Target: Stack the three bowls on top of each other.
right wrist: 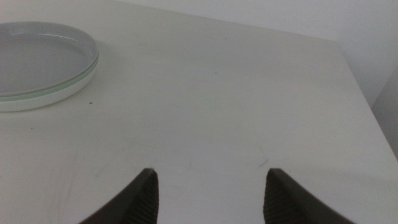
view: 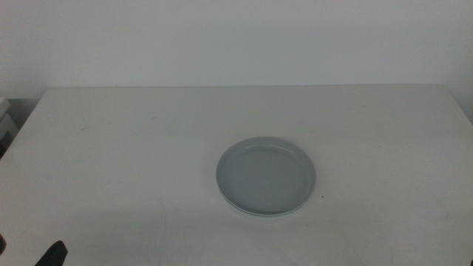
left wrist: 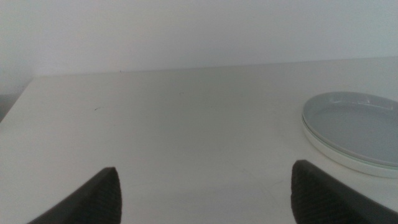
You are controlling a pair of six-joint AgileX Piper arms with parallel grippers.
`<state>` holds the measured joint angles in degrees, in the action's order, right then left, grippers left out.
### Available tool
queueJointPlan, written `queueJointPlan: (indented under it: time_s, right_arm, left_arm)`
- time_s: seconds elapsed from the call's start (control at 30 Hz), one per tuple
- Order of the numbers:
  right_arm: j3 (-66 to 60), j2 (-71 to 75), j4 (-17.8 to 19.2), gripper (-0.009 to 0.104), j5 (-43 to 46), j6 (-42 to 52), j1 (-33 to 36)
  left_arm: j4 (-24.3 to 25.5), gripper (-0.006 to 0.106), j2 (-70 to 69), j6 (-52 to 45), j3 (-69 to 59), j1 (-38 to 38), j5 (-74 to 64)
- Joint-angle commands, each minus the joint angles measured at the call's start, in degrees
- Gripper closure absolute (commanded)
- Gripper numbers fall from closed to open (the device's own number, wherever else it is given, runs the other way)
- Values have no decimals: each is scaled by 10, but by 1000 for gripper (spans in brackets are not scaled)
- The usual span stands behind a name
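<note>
We see the three bowls already nested in a single stack on the white worktop (view: 111,140), slightly right of its centre in the middle view. The light grey bowl (view: 266,176) sits on top, its shallow inside facing up. Beneath it, only the rims of the other two show: a thin pale mint green bowl (right wrist: 89,67) edge directly under the grey rim, and the white bowl (right wrist: 59,94) at the bottom, resting on the worktop. The stack sits level, with the rims closely aligned.

We find the left pincer (left wrist: 205,193) near the front left corner of the worktop, well apart from the stack; its jaws are spread wide and grasp nothing. In the middle view only a dark tip of it shows at the bottom edge.

We find the right pincer (right wrist: 211,193) over the bare right part of the worktop, also well apart from the stack, jaws released and empty.
</note>
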<state>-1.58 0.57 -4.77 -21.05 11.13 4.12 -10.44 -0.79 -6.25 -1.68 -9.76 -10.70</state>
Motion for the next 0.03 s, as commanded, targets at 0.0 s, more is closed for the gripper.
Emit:
queueJointPlan:
  time_s: [0.0]
  right_arm:
    - [3,15,4,51,40,6,-4]
  left_arm:
    - [-8,-4,-7,3,2,1,42]
